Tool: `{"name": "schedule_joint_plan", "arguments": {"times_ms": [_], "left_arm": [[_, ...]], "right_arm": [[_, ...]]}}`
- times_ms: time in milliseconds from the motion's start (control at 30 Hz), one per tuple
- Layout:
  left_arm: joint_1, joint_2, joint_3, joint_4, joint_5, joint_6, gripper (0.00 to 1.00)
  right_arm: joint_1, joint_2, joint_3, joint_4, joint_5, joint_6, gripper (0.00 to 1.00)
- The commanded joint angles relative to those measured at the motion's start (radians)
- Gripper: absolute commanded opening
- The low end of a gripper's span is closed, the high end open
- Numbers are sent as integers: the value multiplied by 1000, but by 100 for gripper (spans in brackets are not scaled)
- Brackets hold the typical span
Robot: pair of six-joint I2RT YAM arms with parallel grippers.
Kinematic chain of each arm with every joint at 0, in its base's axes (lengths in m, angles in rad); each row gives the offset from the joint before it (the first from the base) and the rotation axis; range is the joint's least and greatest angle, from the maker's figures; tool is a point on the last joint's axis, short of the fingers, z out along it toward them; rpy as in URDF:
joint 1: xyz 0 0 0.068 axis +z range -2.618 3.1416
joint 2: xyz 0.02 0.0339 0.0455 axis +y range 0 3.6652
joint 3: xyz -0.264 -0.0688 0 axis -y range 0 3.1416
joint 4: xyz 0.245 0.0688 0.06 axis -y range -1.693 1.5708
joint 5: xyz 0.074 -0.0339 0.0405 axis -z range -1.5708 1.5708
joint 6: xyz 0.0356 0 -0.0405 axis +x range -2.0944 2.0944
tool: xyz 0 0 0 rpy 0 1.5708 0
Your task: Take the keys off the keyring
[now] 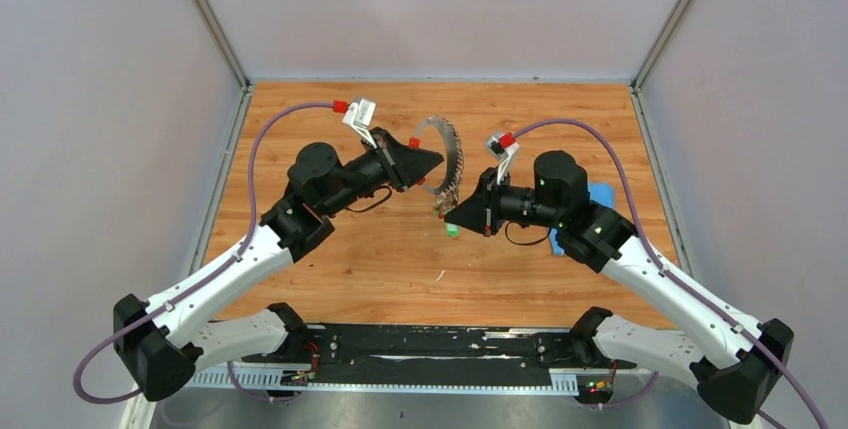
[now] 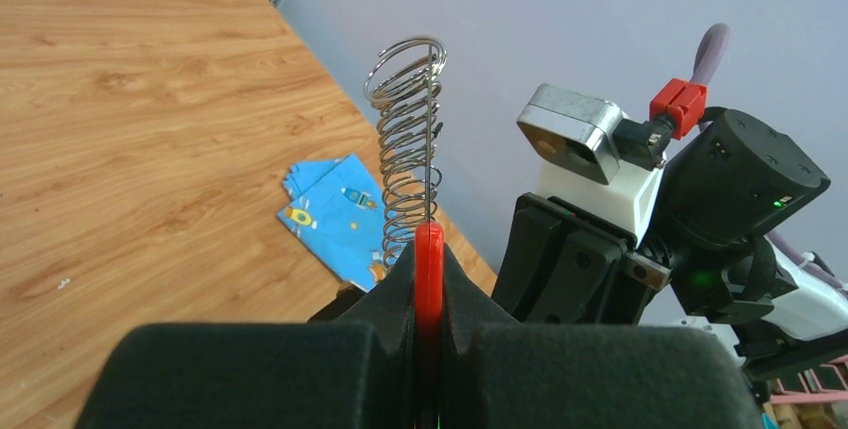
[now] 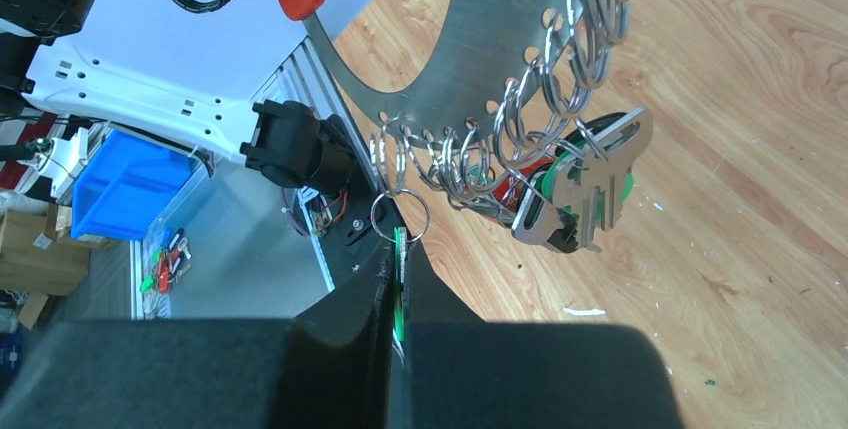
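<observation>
The keyring is a thin silvery arc held up in the air between my two grippers. In the right wrist view the keyring is a curved metal band with several small split rings along its edge. My left gripper is shut on its red part; the rings show edge-on above. A bunch of keys with green and red caps hangs from the rings. My right gripper is shut on a green-capped key that hangs from one small ring.
A blue patterned cloth lies on the wooden table under my right arm, at the right. Grey walls close the table on three sides. The right arm's wrist is close in front of my left gripper.
</observation>
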Motion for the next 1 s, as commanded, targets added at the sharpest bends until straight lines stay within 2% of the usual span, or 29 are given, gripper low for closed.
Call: {"name": "schedule_joint_plan", "arguments": {"times_ms": [0,167,367,967], "left_arm": [[16,-1,33,45,41,-48,0],[30,19,32,46,94,-34,0],[31,40,45,50,209,72,0],[5,-10,26,60,252,224,0]], "right_arm": [[-9,-4,-10,16,-33,3,1],[-9,-12,29,-22,-20,-26,1],[-9,3,104,-101,-27,-72,1],[-9,87,173,-180,-70,-44,1]]}}
